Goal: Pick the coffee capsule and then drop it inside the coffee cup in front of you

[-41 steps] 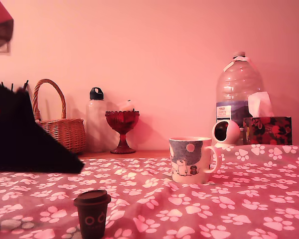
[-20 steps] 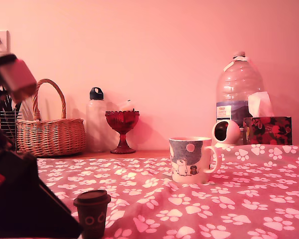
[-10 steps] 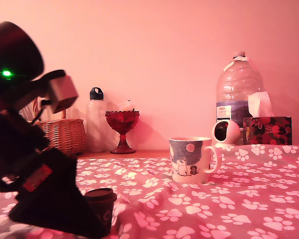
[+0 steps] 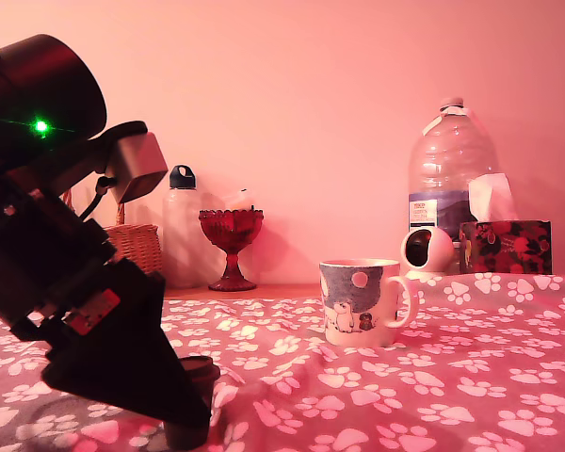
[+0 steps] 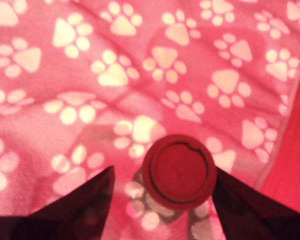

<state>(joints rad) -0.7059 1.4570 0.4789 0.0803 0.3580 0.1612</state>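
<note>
Now I see my gripper [image 5: 162, 200] low in the wrist view, its two dark fingers [image 5: 85, 210] spread apart on either side of the coffee capsule [image 5: 179, 171]; they are open, and I cannot tell if they touch it. On the exterior view the capsule [image 4: 196, 405] stands at the lower left of the frame on the paw-print cloth [image 4: 433, 395], mostly hidden behind the arm; the coffee cup [image 4: 363, 302] stands well apart, right of centre, upright, handle toward the exterior view's right.
</note>
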